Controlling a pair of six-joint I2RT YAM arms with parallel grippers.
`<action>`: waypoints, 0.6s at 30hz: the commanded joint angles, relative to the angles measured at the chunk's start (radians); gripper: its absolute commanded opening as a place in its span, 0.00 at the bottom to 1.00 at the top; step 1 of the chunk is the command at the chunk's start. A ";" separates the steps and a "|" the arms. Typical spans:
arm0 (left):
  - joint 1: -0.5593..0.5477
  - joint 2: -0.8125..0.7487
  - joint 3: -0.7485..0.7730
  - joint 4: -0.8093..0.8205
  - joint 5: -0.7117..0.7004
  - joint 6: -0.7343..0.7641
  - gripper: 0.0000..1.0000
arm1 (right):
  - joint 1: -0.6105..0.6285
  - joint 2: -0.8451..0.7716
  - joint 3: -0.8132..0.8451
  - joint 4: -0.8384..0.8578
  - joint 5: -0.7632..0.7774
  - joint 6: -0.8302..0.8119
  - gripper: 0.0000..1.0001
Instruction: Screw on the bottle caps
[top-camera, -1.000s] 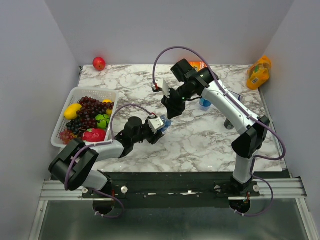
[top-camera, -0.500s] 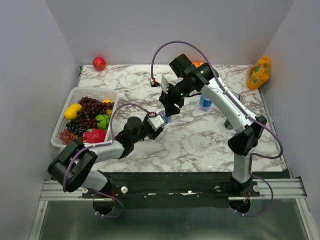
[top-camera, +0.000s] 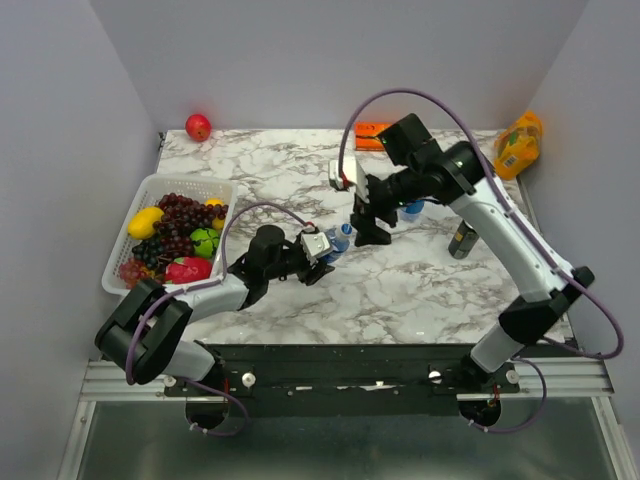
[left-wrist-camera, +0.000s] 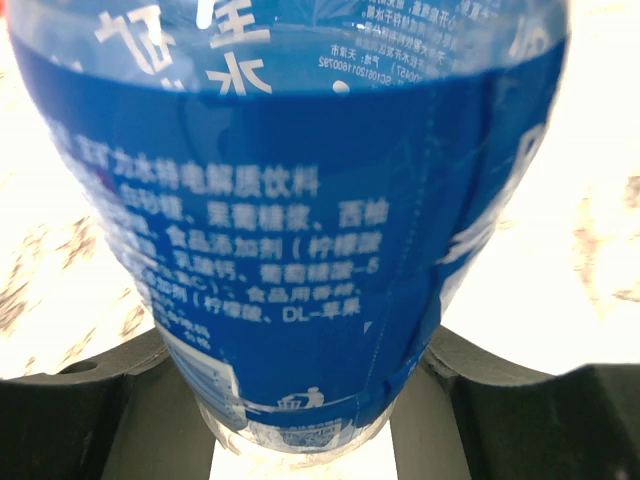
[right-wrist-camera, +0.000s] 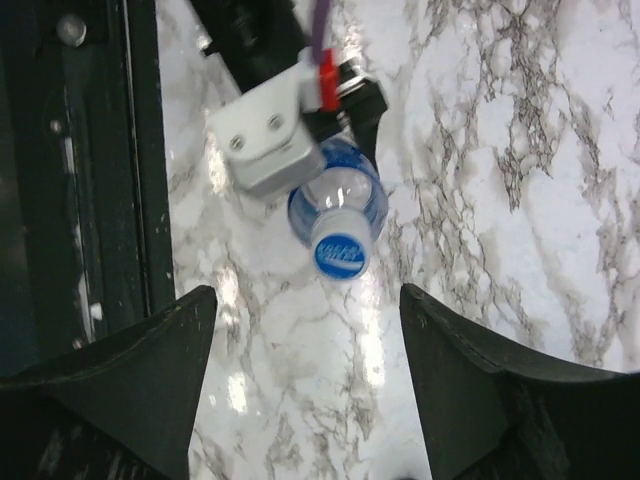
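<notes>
Blue-labelled bottle (left-wrist-camera: 300, 200), blue cap (right-wrist-camera: 340, 257) on | left end effector (top-camera: 325, 247) grips it | right end effector (right-wrist-camera: 307, 310) spread wide

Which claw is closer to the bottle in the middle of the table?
Left. The left gripper is clamped on the bottle; the right gripper hangs open above its cap, touching nothing.

The bottle (left-wrist-camera: 300, 60) is clear, smooth plastic; its blue label (left-wrist-camera: 280, 230) is glossy film with white print. The cap (right-wrist-camera: 341, 256) is blue plastic, shiny on top. The table (right-wrist-camera: 500, 150) is polished, marble-patterned, catching glare. At left in the top view, the basket (top-camera: 185, 182) is white latticed plastic.
</notes>
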 joint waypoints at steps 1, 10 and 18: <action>0.022 -0.019 0.085 -0.154 0.284 -0.017 0.00 | 0.007 -0.202 -0.206 0.076 -0.035 -0.271 0.81; 0.024 0.013 0.197 -0.402 0.410 0.127 0.00 | 0.033 -0.193 -0.228 -0.028 -0.067 -0.581 0.75; 0.028 0.037 0.253 -0.495 0.411 0.217 0.00 | 0.052 -0.175 -0.251 -0.081 -0.081 -0.710 0.70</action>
